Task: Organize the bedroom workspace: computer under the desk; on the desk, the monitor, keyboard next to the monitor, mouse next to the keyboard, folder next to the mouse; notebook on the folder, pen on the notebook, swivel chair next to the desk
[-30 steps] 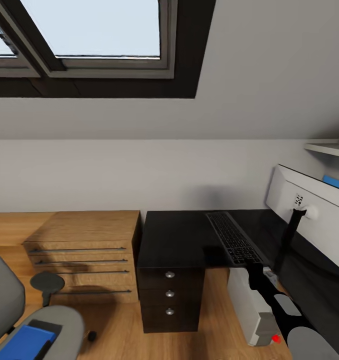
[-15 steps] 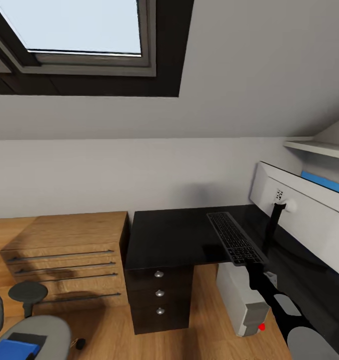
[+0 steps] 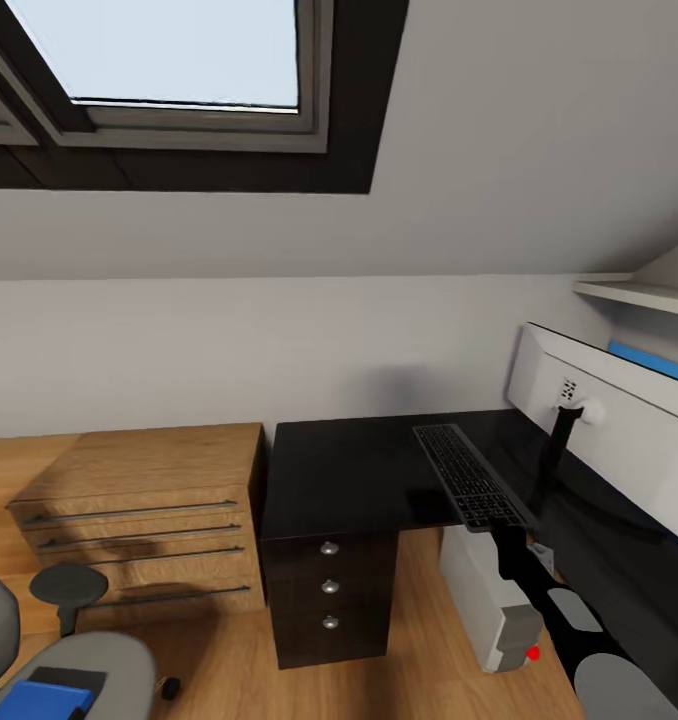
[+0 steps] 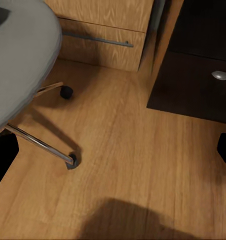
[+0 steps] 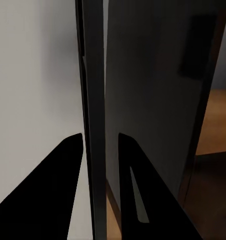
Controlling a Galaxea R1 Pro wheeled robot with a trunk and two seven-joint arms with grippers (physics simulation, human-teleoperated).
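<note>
1. From the head camera we see an attic bedroom with a sloped white ceiling, a skylight (image 3: 179,60) at upper left, and a wooden floor (image 3: 229,670).
2. The desk (image 3: 349,470), with its glossy black tabletop and a dark three-drawer unit with silver knobs, stands against the back wall. A low oak chest (image 3: 139,520) with long bar handles sits just beside its left end.
3. The keyboard (image 3: 469,478) is held at its near end by our right gripper (image 3: 506,528). It lies lengthwise over the tabletop's front edge, its near end past that edge; we cannot tell whether it touches the surface.
4. In the right wrist view, the two black fingers (image 5: 68,175) pinch the thin dark edge of the keyboard (image 5: 95,125) between them.
5. The monitor (image 3: 619,440) stands on the right wing of the tabletop, its white back toward us, on a thin black stand.
6. The computer (image 3: 489,600), a light grey tower, stands on the floor under the tabletop, below the keyboard.
7. The swivel chair (image 3: 59,670) is at the lower left, well apart from the desk, with the blue folder (image 3: 34,700) lying on its seat.
8. In the left wrist view, the dark fingers (image 4: 3,160) of the left gripper (image 4: 113,160) are spread wide over bare floor, holding nothing, with the grey chair seat (image 4: 23,55), its chrome base and the bottom drawer nearby.
</note>
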